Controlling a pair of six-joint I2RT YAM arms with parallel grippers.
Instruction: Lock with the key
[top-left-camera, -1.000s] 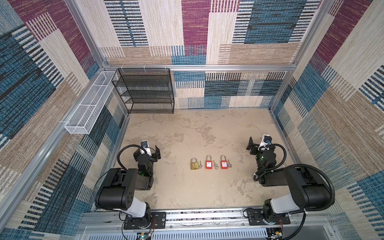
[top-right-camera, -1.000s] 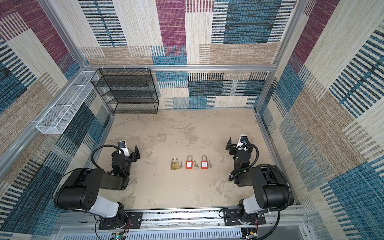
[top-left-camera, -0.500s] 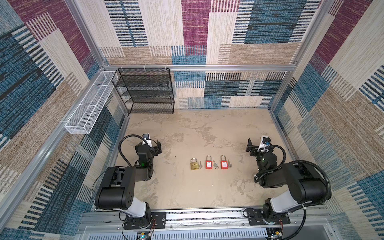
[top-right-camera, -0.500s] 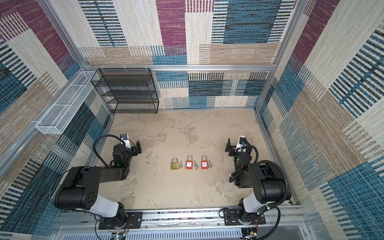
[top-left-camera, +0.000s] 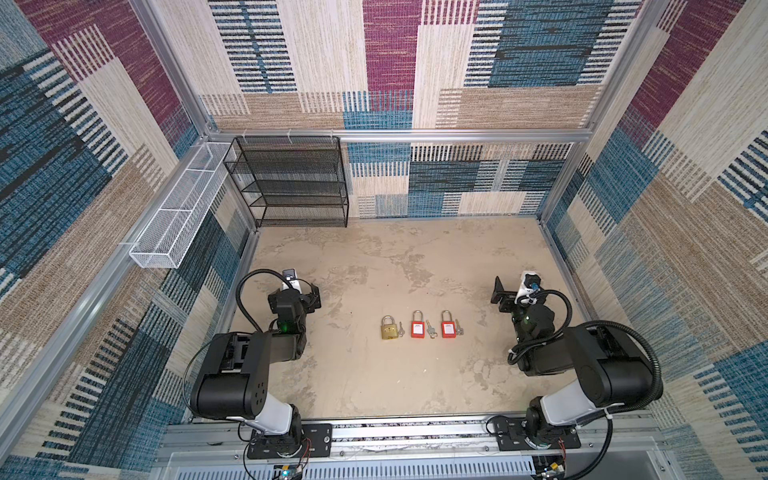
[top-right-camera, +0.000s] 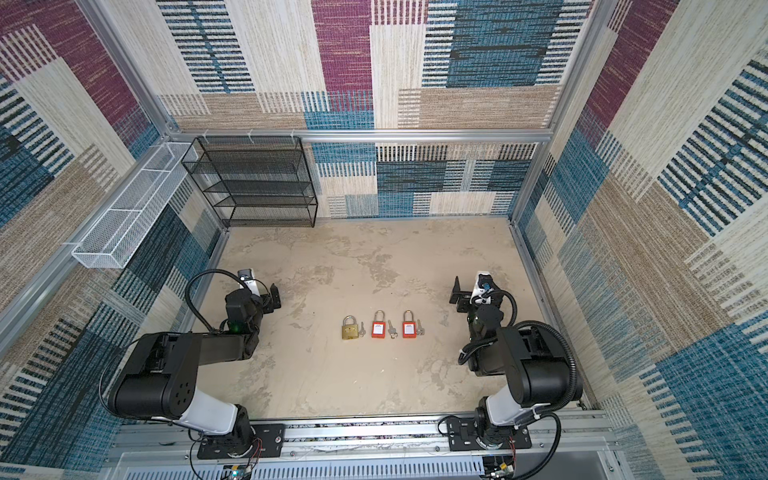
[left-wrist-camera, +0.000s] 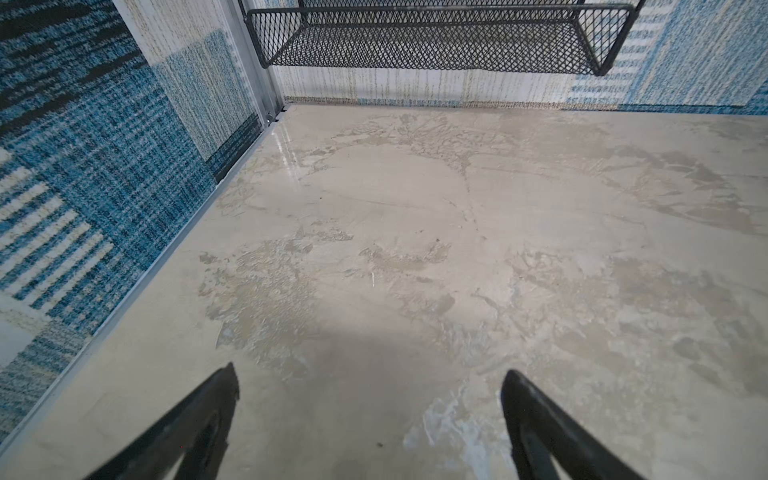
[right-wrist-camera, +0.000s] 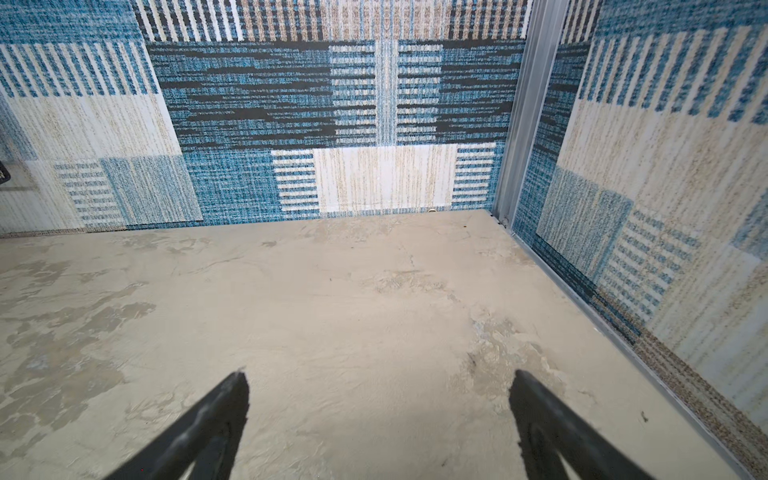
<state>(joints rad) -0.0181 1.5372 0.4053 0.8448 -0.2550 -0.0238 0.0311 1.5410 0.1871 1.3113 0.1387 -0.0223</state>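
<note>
Three padlocks lie in a row at the middle of the floor, each with a small silver key right of it: a brass padlock (top-left-camera: 388, 329) (top-right-camera: 350, 329) with its key (top-left-camera: 400, 329), a red padlock (top-left-camera: 417, 327) (top-right-camera: 378, 327) with a key (top-left-camera: 430, 331), and another red padlock (top-left-camera: 447, 327) (top-right-camera: 409, 326) with a key (top-left-camera: 458, 328). My left gripper (top-left-camera: 302, 293) (left-wrist-camera: 370, 374) hovers open and empty, well left of the row. On the other side, well right of the row, my right gripper (top-left-camera: 511, 293) (right-wrist-camera: 380, 377) is open over bare floor. Neither wrist view shows a padlock or key.
A black mesh shelf (top-left-camera: 291, 183) (left-wrist-camera: 436, 45) stands at the back left corner. A white wire basket (top-left-camera: 178, 212) hangs on the left wall. Patterned walls enclose the floor on three sides, and a metal rail (top-left-camera: 415, 432) runs along the front.
Both arms have kept their grippers almost still. Both grippers stay open. The padlocks and keys have not moved.
</note>
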